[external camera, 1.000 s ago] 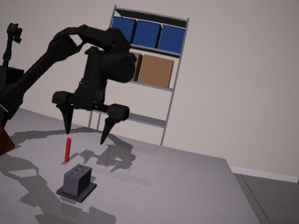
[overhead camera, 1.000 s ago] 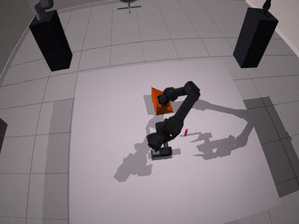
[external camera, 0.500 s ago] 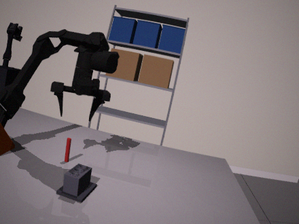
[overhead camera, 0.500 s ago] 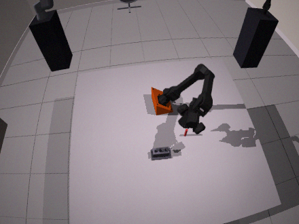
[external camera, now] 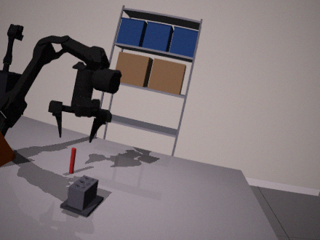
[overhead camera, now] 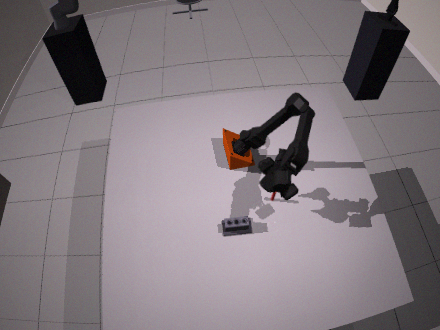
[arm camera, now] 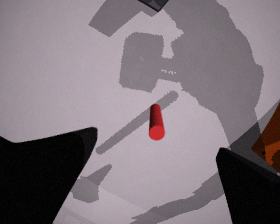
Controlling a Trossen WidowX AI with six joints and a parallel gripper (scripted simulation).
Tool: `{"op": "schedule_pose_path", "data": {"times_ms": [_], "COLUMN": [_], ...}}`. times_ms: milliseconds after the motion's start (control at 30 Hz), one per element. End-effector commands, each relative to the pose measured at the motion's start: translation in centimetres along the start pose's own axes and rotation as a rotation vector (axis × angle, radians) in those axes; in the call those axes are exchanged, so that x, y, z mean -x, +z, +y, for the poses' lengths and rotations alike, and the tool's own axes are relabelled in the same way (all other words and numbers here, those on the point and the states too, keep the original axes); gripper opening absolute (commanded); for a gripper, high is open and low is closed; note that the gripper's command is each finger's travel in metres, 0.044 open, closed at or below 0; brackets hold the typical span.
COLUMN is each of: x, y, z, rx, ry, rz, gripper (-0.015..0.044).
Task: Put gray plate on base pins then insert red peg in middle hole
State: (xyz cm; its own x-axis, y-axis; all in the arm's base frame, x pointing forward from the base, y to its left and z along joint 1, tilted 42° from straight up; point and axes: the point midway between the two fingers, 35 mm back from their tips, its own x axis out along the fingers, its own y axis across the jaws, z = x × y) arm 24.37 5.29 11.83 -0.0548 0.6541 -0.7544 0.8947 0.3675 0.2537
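The gray plate [overhead camera: 237, 226] [external camera: 76, 196], a thick block with a row of three holes, sits flat and level on the dark base [external camera: 91, 206]. A dark corner at the top edge of the wrist view belongs to the base or plate. The red peg [overhead camera: 273, 196] [external camera: 73, 161] [arm camera: 156, 119] stands upright on the table, behind the base in the exterior view. My gripper [external camera: 75, 139] [arm camera: 160, 145] is wide open and empty, pointing down above the peg. The peg shows between the two fingers in the wrist view. The fingertips are hidden in the top view.
An orange wedge-shaped block [overhead camera: 229, 153] [external camera: 4, 153] [arm camera: 272, 145] stands at the arm's mount. A shelf rack [external camera: 190, 76] with blue and brown boxes stands behind the table. Two black pedestals [overhead camera: 77, 63] [overhead camera: 372, 58] with other arms stand far back.
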Motion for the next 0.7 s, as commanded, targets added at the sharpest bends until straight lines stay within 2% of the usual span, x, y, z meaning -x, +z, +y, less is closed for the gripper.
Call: {"op": "schedule_pose_path", "data": {"times_ms": [0,667], "x": [-1.1,-4.0], "y": [-0.3,-0.3], "z": [0.0,0.2], "rx": [0.001,0.002], "ry": [0.000,0.001], "rz": [0.006,0.004], "gripper": [0.0440,0.0440]}}
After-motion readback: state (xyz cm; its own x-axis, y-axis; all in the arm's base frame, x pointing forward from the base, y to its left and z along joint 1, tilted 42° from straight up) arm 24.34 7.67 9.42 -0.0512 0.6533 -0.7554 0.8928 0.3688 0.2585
